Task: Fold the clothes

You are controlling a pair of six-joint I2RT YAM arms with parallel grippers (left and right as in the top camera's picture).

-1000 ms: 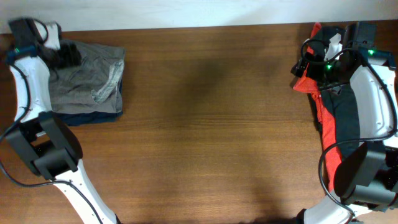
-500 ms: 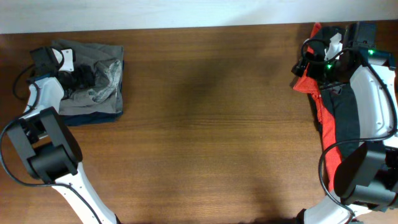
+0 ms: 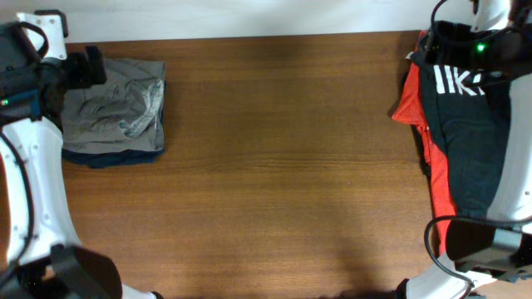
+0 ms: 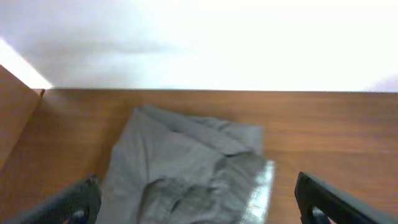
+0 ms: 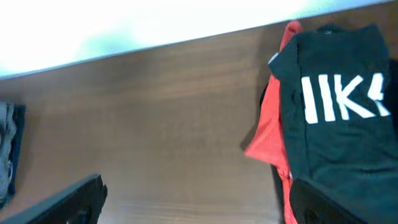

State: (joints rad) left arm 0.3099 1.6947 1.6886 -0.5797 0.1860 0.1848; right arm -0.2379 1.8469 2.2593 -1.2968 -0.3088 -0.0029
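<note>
Only the near edge of the navy trousers (image 3: 112,158) shows, a dark strip under the folded grey trousers (image 3: 116,112) at the counter's (image 3: 283,166) far left corner. The grey pair's waistband and buttons cannot be made out among the wrinkles.

At the far right, the red garment (image 3: 407,104) is mostly covered by the black T-shirt (image 3: 461,141), which is itself partly hidden behind the right arm (image 3: 519,149). The shirt's white print (image 5: 342,96) reads as two bars and a K, then a letter cut off by the shirt's fold.

The left hand (image 4: 196,186) hangs by the grey trousers' far edge, its fingers (image 4: 68,205) spread wide and gripping nothing. Only the fingertips enter the wrist view. The right hand (image 5: 196,186) is likewise spread and empty. From overhead it is hard to pick out at the top edge.
</note>
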